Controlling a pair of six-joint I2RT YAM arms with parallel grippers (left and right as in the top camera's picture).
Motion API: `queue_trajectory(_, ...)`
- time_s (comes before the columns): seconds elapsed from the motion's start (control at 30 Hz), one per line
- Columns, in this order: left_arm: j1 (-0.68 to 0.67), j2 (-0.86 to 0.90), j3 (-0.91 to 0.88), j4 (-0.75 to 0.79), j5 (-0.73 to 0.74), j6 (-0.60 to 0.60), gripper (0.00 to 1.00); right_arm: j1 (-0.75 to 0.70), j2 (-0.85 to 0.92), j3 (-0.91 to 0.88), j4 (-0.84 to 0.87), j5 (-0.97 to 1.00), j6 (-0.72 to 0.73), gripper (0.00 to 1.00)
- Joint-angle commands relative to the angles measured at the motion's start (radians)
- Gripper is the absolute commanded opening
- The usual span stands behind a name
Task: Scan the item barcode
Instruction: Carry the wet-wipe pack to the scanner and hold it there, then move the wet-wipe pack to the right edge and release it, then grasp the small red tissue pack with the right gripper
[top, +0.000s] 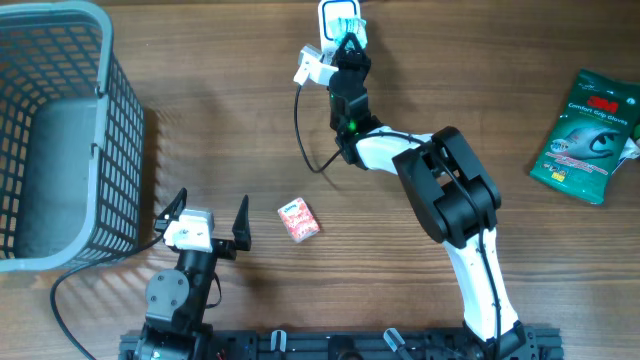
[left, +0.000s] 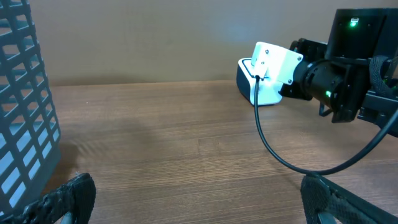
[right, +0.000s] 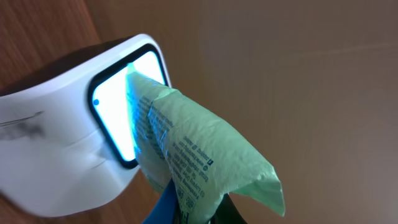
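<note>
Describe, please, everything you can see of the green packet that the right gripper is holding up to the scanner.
The green packet is a small pale-green pouch of what looks like thin, soft plastic film, creased and covered in fine dark print. The right gripper is shut on its lower end, and it stands tilted. Its upper end lies across the lit window of the white barcode scanner. Whether it touches the window I cannot tell.

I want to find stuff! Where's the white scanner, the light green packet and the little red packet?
White plastic barcode scanner (right: 56, 149): right wrist view, on its white body.
Light green crinkly packet (right: 205, 155): right wrist view, middle of the wrapper.
Small red-and-white packet (top: 298, 220): overhead view, its centre.
</note>
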Motion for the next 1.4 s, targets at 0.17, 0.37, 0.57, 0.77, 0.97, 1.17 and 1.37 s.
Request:
queue_trajectory(0.17, -0.003, -0.005, -0.004, 0.003, -0.006, -0.006, 1.00, -0.017, -0.007, 0.033, 0.218, 0.169, -0.287, 0.05)
queue_trajectory(0.37, -0.003, -0.005, -0.004, 0.003, -0.006, -0.006, 1.00, -0.227, -0.147, 0.033, 0.175, 0.510, -0.083, 0.04)
queue_trajectory(0.57, -0.003, -0.005, -0.004, 0.003, -0.006, -0.006, 1.00, -0.526, -0.146, -0.016, -0.495, 0.827, 0.730, 0.04)
queue_trajectory(0.77, -0.003, -0.005, -0.004, 0.003, -0.006, -0.006, 1.00, -0.617, -0.158, -0.020, -1.241, 0.209, 1.379, 0.30)
queue_trajectory(0.97, -0.003, -0.005, -0.004, 0.003, -0.006, -0.006, 1.00, -0.617, -0.356, 0.161, -1.469, -0.350, 1.509, 1.00)
queue_trajectory(1.17, -0.003, -0.005, -0.004, 0.003, -0.006, -0.006, 1.00, -0.540, -0.600, 0.214, -1.833, -1.422, 1.582, 0.99)
queue_trajectory(1.37, -0.003, -0.005, -0.004, 0.003, -0.006, -0.006, 1.00, -0.178, -0.590, -0.005, -1.826, -1.352, 1.920, 1.00)
